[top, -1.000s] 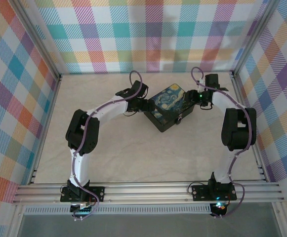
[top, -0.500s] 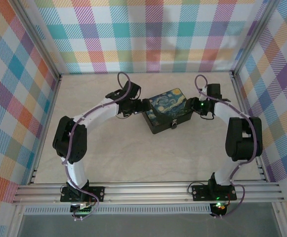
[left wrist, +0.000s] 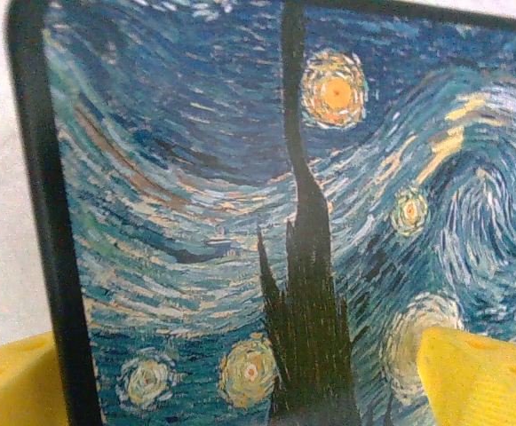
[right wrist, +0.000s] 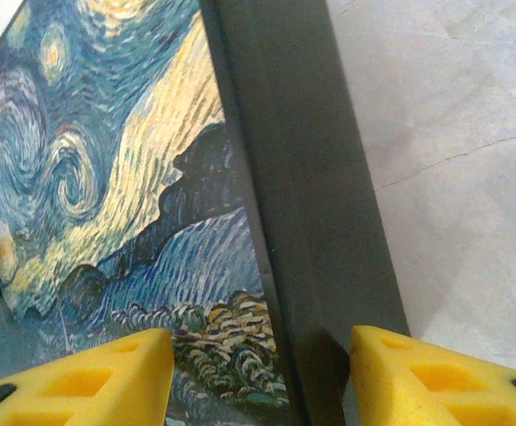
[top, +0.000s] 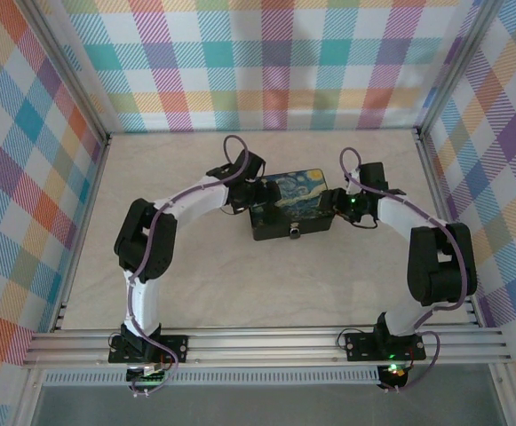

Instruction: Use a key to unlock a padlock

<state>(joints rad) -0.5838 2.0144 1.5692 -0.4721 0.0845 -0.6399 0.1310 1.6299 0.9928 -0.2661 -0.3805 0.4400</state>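
Left end effector [top: 251, 197] sat at left end of box [top: 291, 206], jaws spread wide, one yellow fingertip [left wrist: 13, 382] outside black rim, other over painted lid; nothing held. Right end effector [top: 336, 207] sat at opposite end, jaws about half apart, astride end wall; no hold seen. Padlock [top: 295, 233] hung on box's near wall, between both end effectors, slightly toward arm bases. Too small to tell its axis or heading. Box's long axis ran from one end effector to other.
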